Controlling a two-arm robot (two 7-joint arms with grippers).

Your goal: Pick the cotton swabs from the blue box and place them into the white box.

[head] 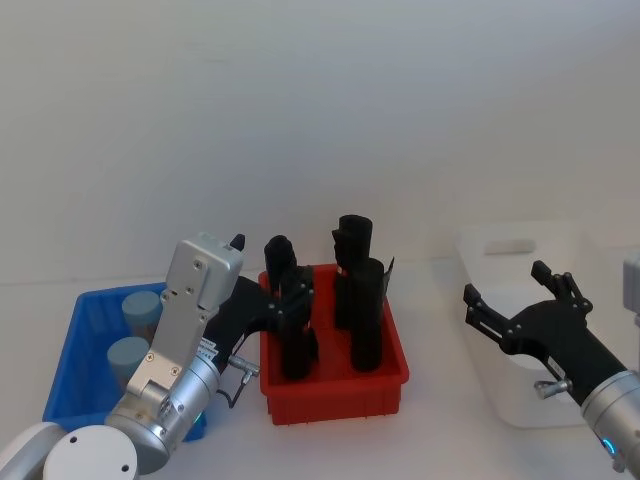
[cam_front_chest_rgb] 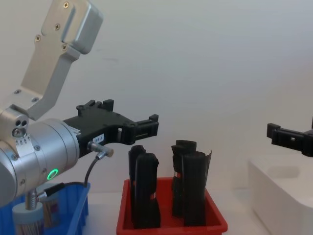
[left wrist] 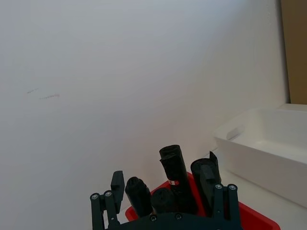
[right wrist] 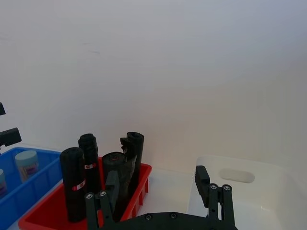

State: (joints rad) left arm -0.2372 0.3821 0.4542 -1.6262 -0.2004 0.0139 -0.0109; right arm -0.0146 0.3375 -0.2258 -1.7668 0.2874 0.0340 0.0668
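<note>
Nearest the robot, at the table's (head: 440, 420) near-left corner, the blue box (head: 90, 330) holds two tubs of cotton swabs (head: 127, 355), standing cap-up one behind the other, so a downward grasp looks workable. The left gripper (left wrist: 163, 181) hovers above and just past that box, over the left side of the red tray (head: 335, 388). Its jaws are spread wide around nothing, so I judge no pick has begun. The tray sits mid-table, packed with upright black rolls (head: 365, 320) that are best avoided. Towards the right edge, the right gripper (head: 504, 282) hangs over the white box (head: 515, 245), also wide open and empty. It is probably just waiting there.
</note>
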